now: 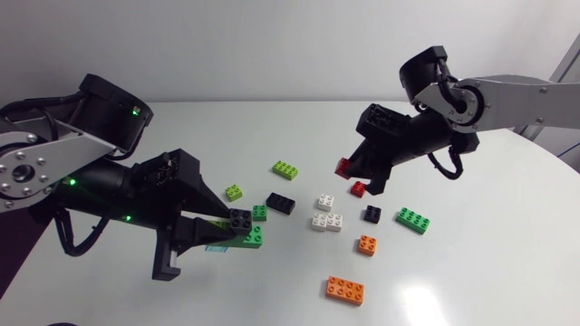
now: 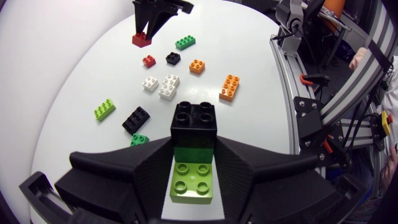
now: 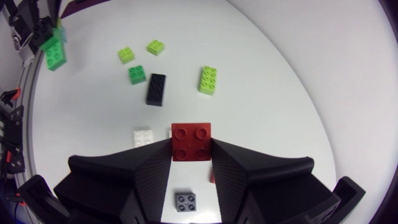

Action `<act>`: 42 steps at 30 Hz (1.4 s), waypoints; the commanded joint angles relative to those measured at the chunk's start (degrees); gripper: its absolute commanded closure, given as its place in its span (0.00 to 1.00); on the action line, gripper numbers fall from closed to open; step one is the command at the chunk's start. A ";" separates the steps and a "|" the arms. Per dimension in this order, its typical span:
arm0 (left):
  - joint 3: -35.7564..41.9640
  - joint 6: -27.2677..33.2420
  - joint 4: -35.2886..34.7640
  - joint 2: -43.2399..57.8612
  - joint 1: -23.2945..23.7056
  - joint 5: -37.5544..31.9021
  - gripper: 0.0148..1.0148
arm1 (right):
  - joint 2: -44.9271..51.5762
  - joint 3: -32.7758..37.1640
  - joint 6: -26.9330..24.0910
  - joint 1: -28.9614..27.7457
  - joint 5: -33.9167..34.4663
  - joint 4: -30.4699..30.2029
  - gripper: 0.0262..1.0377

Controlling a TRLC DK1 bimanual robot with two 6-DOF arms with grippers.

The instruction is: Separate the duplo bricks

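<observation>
Closest to the lens in the left wrist view, the left pincer is clamped on a lime brick, with one broad finger pressed against each of its sides. A black square brick is studded onto a green brick joined to that lime brick and juts out ahead of the fingertips. The head view places these joined bricks at the left side of the white table.

Across from it, the right pincer grips a red square brick from two sides and holds it up off the table.

Loose bricks lie between the two arms:
- A long lime brick sits farthest back.
- A small lime brick lies near the left pincer.
- A dark green square brick lies just beside a long black brick.
- Three white square bricks sit close together near the middle.
- A small red brick and a small black brick lie under the right pincer.
- A green oblong brick lies farther right.
- A small orange brick lies near the front, and a long orange brick lies nearest the front edge.
</observation>
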 commanded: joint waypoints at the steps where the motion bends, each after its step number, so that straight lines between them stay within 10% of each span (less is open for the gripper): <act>1: 1.50 -0.63 0.78 0.86 0.30 -0.23 0.68 | 4.98 2.32 -0.94 -2.81 1.77 1.21 0.75; 26: 0.80 -2.30 2.28 0.86 0.73 -1.37 0.68 | 20.45 3.90 -0.77 -10.72 14.43 5.96 0.74; 29: 0.54 -2.48 2.28 0.50 0.65 -1.37 0.68 | 21.33 3.99 -0.50 -10.11 14.61 6.49 0.63; 35: 0.27 -2.57 2.28 0.06 0.65 -1.37 0.68 | 19.92 3.55 -0.24 -9.58 14.52 5.96 0.10; 42: 0.27 -2.66 2.28 -0.11 0.12 -1.37 0.68 | 8.41 0.91 -0.15 -9.05 7.66 3.58 0.04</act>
